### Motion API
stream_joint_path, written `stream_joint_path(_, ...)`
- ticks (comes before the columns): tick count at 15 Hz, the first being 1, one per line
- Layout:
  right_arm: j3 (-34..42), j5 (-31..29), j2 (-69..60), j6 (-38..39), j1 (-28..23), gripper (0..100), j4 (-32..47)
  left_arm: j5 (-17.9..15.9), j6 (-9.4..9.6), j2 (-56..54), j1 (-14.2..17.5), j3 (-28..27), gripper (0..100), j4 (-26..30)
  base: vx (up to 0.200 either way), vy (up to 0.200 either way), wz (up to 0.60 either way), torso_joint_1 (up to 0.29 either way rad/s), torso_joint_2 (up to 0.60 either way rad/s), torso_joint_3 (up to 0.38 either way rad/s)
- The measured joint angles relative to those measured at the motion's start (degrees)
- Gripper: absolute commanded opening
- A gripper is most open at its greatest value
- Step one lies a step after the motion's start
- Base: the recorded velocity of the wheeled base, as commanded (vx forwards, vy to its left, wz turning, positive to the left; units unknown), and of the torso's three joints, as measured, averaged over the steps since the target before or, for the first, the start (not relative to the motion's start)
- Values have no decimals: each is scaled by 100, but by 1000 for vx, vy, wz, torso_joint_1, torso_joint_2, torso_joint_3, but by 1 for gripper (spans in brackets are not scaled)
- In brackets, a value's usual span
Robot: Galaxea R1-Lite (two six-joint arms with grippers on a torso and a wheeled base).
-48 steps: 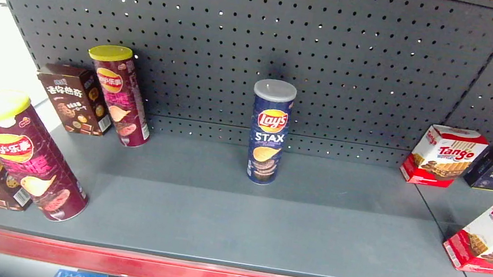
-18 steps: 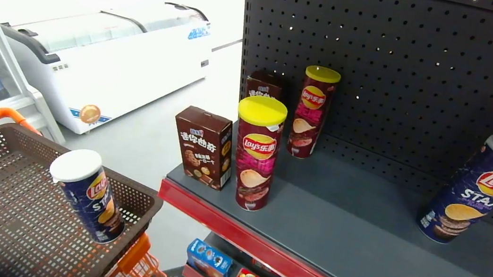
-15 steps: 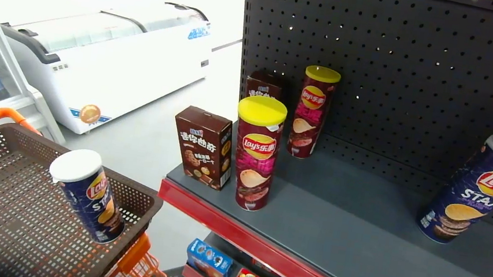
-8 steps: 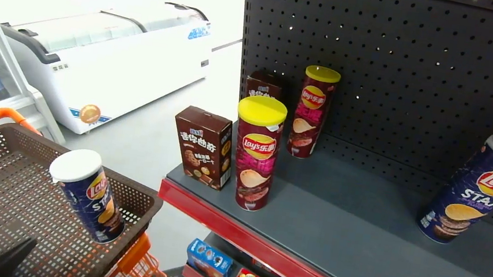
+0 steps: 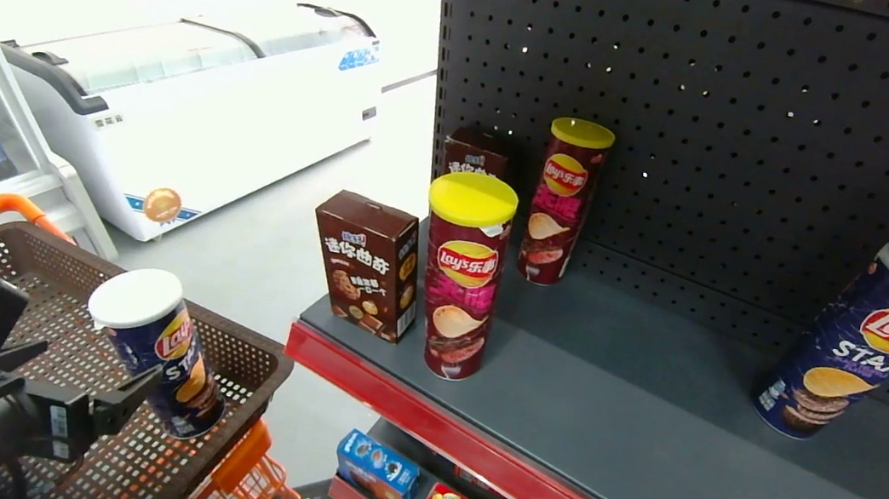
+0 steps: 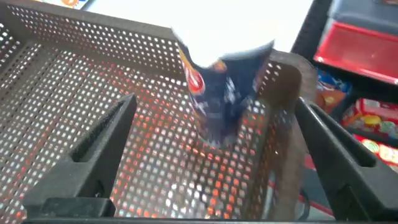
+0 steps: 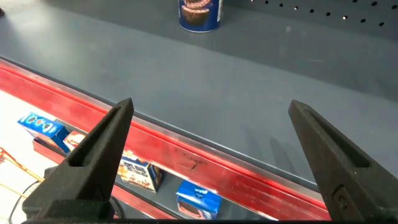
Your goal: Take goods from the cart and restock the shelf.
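Left gripper (image 5: 88,376) spotted lower left of head frame, jaws spread wide, nothing held, positioned over brown cart basket (image 5: 258,362). Blue chip can (image 5: 160,354) stood on end in basket, lined up between spread fingers, not gripped afaict. Right gripper (image 7: 211,109) also splayed wide, empty, held above grey shelf (image 7: 261,74) near red front lip (image 7: 205,152). Second blue can (image 5: 861,347) parked far right of head frame, on shelf by pegboard (image 5: 726,132).
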Motion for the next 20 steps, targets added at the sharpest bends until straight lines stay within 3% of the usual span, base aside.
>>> stream_joint_path(5,0,0,0,0,0,100,0,-2,35,1504,133,-129,100,-1476,0,0,0,0,0,0)
stream_joint_path(7,0,0,0,0,0,100,0,27,40,1969,174,-157,100,-1758,0,0,0,0,0,0)
stream_joint_path(10,0,0,0,0,0,100,0,60,24,2558,286,-391,100,-2015,0,0,0,0,0,0)
stream_joint_path(17,0,0,0,0,0,100,-1,68,-17,3126,327,-1006,100,-2048,0,0,0,0,0,0)
stream_joint_path(18,0,0,0,0,0,100,-1,68,-20,3162,322,-1047,0,-2077,0,0,0,0,0,0)
stream_joint_path(20,0,0,0,0,0,100,-1,68,-20,3222,313,-1133,0,-2176,0,0,0,0,0,0)
